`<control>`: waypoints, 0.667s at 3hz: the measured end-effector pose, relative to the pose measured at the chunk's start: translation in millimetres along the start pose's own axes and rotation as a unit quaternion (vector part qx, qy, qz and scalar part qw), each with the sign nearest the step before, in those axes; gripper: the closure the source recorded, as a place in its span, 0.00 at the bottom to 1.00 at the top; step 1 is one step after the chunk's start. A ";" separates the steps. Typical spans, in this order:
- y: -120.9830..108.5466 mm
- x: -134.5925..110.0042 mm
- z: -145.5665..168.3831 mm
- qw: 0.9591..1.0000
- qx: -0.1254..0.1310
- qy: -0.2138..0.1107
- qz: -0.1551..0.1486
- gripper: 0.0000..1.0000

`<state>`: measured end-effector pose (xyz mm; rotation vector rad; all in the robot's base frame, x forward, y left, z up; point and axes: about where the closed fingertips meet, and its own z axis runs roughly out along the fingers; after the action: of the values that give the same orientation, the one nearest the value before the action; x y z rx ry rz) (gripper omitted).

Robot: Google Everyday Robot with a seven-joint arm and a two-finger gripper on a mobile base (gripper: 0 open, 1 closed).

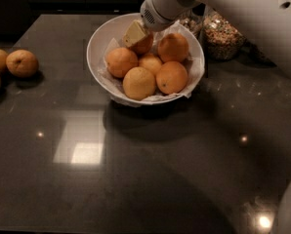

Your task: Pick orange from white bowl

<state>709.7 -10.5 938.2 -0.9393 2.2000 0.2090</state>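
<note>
The orange lies at the back of the white bowl, partly covered by the tool, which sits on its top left side; I cannot tell whether the tool is open or closed. Five other oranges fill the bowl in front of it and to its right, on crumpled paper. The bowl stands near the far edge of the dark tabletop. A glass jar of grains stands just beside it toward the far right corner. Three duller fruits lie at the left edge.
</note>
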 end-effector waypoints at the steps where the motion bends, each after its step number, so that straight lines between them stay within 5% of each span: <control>1: 0.1 0.0 4.8 1.000 -0.004 0.004 0.002 0.38; 2: 0.0 -1.1 6.6 1.000 -0.006 0.008 0.004 0.39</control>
<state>713.9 -7.3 934.2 -0.9426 2.2187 0.2206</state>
